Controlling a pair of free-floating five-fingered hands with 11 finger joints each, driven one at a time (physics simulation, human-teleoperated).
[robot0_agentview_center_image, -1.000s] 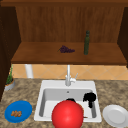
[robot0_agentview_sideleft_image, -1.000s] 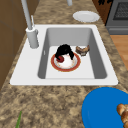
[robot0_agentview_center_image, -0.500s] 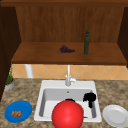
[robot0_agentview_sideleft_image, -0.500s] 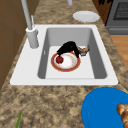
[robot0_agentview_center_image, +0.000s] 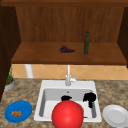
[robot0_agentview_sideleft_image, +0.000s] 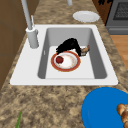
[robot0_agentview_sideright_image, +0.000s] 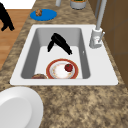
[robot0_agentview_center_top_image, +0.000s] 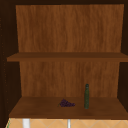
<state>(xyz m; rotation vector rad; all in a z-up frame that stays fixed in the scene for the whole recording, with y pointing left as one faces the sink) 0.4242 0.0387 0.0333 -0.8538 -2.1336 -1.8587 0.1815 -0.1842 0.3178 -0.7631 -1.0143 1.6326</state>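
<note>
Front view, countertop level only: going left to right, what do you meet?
Potted green plant → round blue plate with brown food → white sink basin → black right hand → round white plate.

A dark green bottle (robot0_agentview_center_image: 86, 42) was stood upright on the lower wooden shelf (robot0_agentview_center_image: 37, 56), with a bunch of purple grapes (robot0_agentview_center_image: 66, 49) laid near it to the left. A blue plate (robot0_agentview_center_image: 18, 111) bearing brown pieces was set on the counter left of the sink, a white plate (robot0_agentview_center_image: 115, 115) on the right. A potted plant (robot0_agentview_center_image: 9, 81) was placed by the wall.
</note>
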